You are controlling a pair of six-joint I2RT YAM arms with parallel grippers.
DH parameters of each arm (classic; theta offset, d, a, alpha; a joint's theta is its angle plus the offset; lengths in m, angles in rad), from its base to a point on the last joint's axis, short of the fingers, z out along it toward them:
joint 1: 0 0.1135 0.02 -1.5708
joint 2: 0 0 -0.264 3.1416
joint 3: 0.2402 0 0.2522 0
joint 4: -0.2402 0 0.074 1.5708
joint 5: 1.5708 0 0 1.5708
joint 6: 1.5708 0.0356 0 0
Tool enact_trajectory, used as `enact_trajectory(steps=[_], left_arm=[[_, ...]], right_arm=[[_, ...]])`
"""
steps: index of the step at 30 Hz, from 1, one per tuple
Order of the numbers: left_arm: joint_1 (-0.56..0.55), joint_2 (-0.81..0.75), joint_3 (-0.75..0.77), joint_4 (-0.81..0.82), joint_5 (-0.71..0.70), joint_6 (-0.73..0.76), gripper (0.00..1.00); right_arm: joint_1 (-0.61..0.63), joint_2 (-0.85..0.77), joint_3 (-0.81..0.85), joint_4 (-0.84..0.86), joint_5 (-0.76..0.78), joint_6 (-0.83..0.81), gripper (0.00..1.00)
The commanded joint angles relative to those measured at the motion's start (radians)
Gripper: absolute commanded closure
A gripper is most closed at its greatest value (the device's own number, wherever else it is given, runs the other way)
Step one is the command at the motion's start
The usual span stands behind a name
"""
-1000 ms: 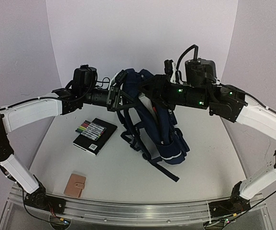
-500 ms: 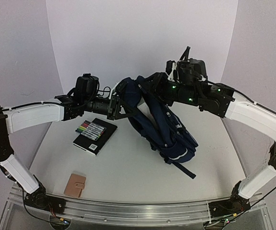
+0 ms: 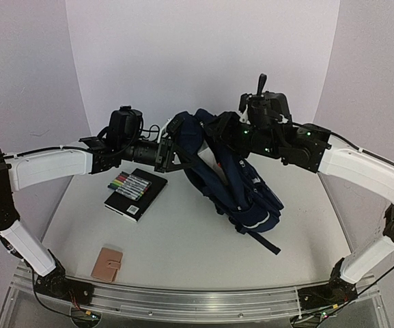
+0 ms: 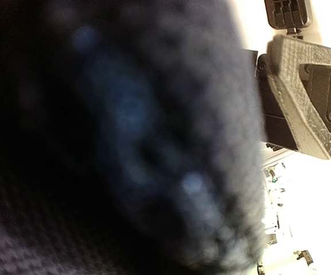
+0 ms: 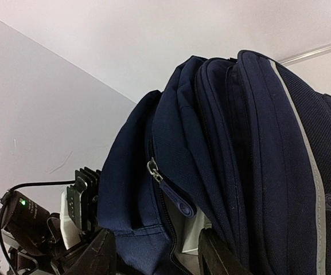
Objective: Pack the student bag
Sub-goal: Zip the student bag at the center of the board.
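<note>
The student bag (image 3: 234, 181), dark navy with a thin grey stripe (image 5: 304, 154), leans with its bottom on the table and its top raised between both arms. My left gripper (image 3: 168, 145) is at the bag's top left edge, shut on its fabric. In the left wrist view blurred navy cloth (image 4: 125, 143) hides the fingers. My right gripper (image 5: 156, 258) sits at the bag's top (image 3: 218, 131), jaws apart, astride the zipper edge. The zipper pull (image 5: 171, 192) hangs just beyond the fingers, and something white (image 5: 191, 236) shows inside the opening.
A black notebook (image 3: 149, 198) with several coloured markers (image 3: 128, 184) on it lies left of the bag. A small tan wallet (image 3: 107, 264) lies near the front left. The right arm's gripper housing (image 4: 306, 97) shows close to the left wrist camera.
The right arm dropped and shifted left at the bag's top. The bag's lower end swung right and settled on the table. The left arm also dropped a little.
</note>
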Motion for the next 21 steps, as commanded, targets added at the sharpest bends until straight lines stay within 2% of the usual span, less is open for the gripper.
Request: enact_trajectory(steps=[1,15,21], left_arm=[[-0.031,-0.062,0.028,0.138,0.116,0.013,1.00],[-0.054,-0.086,0.030,0.112,0.127,0.042,1.00],[-0.055,-0.108,0.030,0.082,0.086,0.068,1.00]], right_arm=[[-0.008,0.031,0.029,-0.076,0.103,-0.033,0.53],[-0.023,0.126,0.085,-0.085,0.117,-0.037,0.54],[-0.021,0.122,0.060,-0.138,0.144,0.014,0.51]])
